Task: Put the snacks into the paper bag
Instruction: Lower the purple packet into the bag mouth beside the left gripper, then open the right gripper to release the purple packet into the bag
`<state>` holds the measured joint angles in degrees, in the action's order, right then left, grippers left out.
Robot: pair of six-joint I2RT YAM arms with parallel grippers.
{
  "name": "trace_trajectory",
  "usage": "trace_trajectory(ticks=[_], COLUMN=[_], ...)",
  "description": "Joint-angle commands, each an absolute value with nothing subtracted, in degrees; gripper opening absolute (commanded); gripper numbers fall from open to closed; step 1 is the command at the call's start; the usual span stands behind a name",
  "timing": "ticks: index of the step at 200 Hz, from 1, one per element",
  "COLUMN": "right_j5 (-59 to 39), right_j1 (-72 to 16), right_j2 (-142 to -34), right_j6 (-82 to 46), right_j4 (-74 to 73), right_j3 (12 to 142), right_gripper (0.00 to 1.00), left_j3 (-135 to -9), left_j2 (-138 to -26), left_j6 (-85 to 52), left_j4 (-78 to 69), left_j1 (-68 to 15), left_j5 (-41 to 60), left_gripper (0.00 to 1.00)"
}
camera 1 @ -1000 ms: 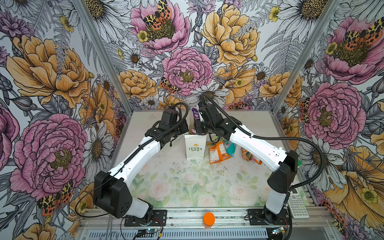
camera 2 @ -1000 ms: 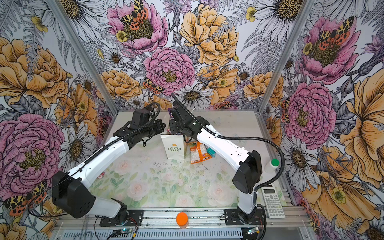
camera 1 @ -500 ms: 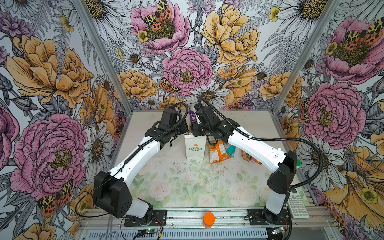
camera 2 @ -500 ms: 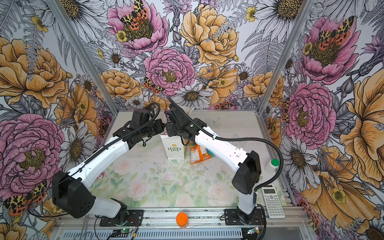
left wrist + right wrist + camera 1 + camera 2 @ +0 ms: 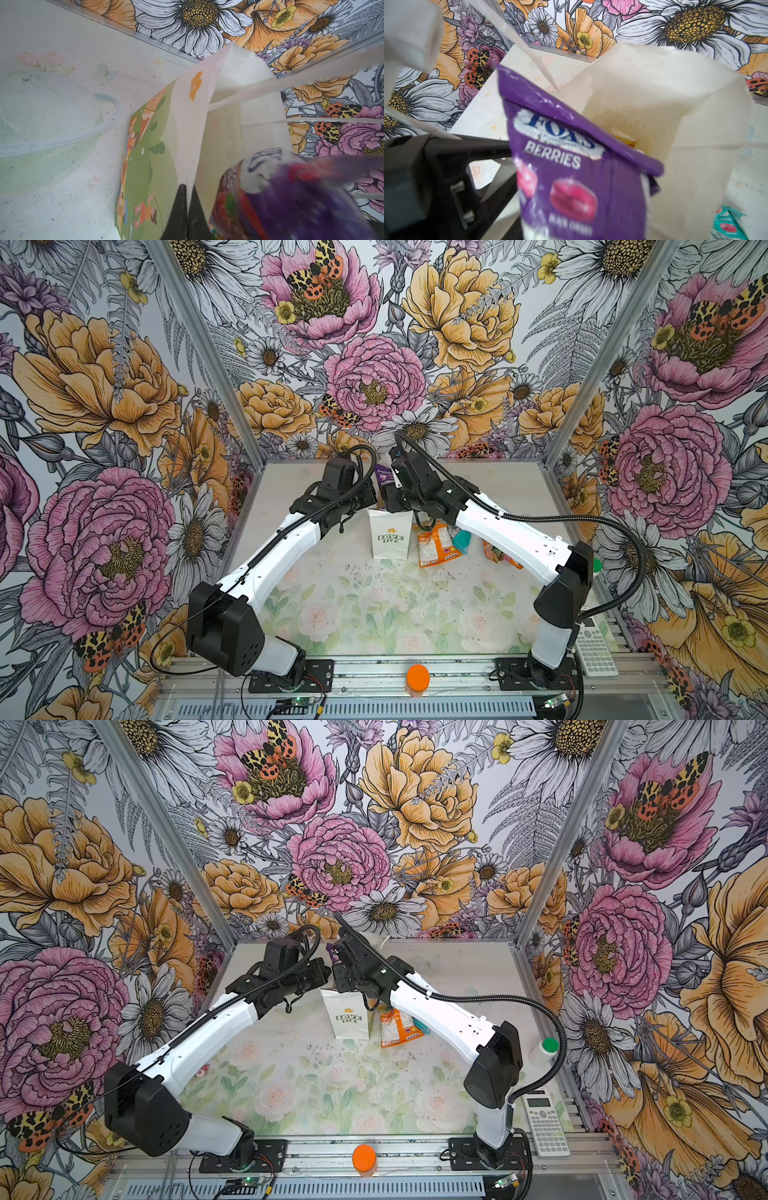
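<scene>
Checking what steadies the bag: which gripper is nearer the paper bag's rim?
Left. The left gripper pinches the rim of the paper bag; the right gripper hangs just above its open mouth, at the purple packet.

Matt white paper bag (image 5: 390,537); glossy, crinkled purple plastic packet (image 5: 566,176); matt, scuffed, speckled desk (image 5: 374,605).

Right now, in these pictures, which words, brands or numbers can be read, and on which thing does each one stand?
"LOVE LIFE": on the narrow side of the paper bag.
"FOX'S": on the purple snack packet.
"BERRIES": below it, same packet; smaller lines lower down are blurred.
Blurred, unreadable: print on the teal packet.
Too small to read: print on the orange-and-white packet, keys of the calculator.
</scene>
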<state>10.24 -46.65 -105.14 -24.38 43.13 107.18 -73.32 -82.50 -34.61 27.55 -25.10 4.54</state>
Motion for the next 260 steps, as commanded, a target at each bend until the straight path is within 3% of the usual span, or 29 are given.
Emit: trace_trajectory(ticks=[1,260], right_j5=[11.8,16.1], right_j1=[-46.7,-46.7], right_j2=[-104.0,-101.4], right_j6=[-23.5,-26.6], right_j4=[42.5,42.5], right_j3=[109.7,109.2], right_gripper=[0.55,0.59], left_j3=[-72.7,-72.2], left_j2=[-81.5,-81.1], left_j6=[-35.2,-36.0], left_j4=[27.2,27.3], left_j1=[-24.7,-25.0], left_j5=[5.2,3.5], left_gripper=[0.0,0.0])
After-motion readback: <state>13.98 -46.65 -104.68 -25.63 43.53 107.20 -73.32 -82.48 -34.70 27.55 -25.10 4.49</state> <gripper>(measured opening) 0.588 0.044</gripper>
